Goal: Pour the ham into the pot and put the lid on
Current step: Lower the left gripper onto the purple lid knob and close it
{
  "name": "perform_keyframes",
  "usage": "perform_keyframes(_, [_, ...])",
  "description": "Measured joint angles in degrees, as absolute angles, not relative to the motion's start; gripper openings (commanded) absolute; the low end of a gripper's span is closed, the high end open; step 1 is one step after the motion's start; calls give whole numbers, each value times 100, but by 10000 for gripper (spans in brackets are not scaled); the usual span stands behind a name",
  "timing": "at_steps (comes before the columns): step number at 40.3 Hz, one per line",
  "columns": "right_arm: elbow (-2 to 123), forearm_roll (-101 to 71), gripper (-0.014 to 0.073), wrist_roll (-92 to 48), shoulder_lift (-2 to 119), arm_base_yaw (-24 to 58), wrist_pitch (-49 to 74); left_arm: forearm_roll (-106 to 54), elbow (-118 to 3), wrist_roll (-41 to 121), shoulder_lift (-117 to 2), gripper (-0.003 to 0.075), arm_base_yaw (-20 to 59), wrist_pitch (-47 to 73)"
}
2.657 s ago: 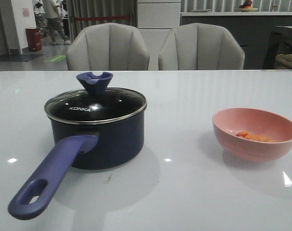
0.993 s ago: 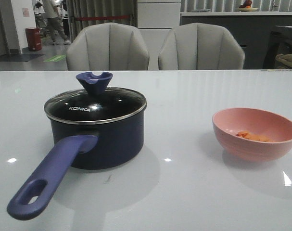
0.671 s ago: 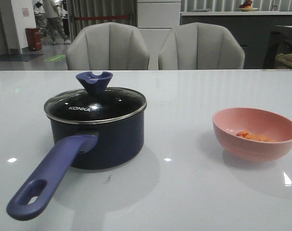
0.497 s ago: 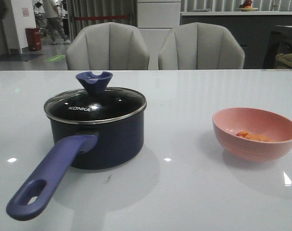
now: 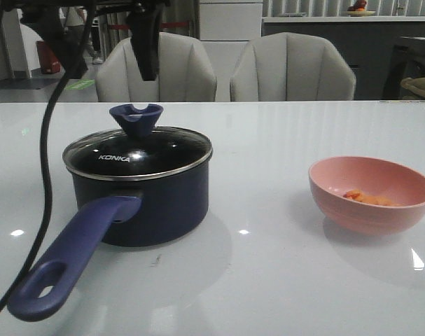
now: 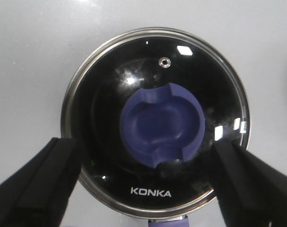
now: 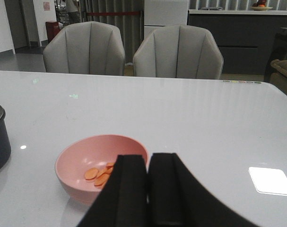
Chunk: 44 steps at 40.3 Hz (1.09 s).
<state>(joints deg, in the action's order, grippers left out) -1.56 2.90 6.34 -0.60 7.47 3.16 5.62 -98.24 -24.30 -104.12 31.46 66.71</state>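
Your right gripper (image 7: 148, 189) is pressed together, just in front of the pink bowl (image 5: 371, 194) that holds the ham (image 5: 366, 199). Your left gripper (image 6: 143, 184) is spread wide, up above the lid's knob (image 6: 162, 125). The lid (image 5: 138, 153) sits on the pot (image 5: 141, 203) and says KONKA.

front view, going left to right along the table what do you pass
Oval-holed end of the long purple-blue handle → dark navy saucepan topped by its round clear glass lid → bare glossy white table → round salmon-pink bowl holding small orange-pink ham chunks.
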Motion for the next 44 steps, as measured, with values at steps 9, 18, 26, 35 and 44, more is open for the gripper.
perform_keyframes(9, [-156, 290, 145, 634, -60, 747, 316, 562, -10601, -2549, -11041, 582, 3159, 7063])
perform_keyframes(18, [-156, 290, 145, 634, -60, 747, 316, 562, -10686, -2584, -11259, 582, 3193, 7103])
perform_keyframes(26, [-156, 290, 145, 634, -60, 747, 316, 552, -10686, -2661, -11375, 583, 3199, 7107])
perform_keyframes(35, [-156, 290, 145, 634, -60, 747, 316, 488, -10692, -2753, -11561, 582, 3199, 7107])
perform_keyframes(44, [-156, 290, 145, 634, -60, 747, 316, 456, -10692, -2753, -11629, 582, 3208, 7107])
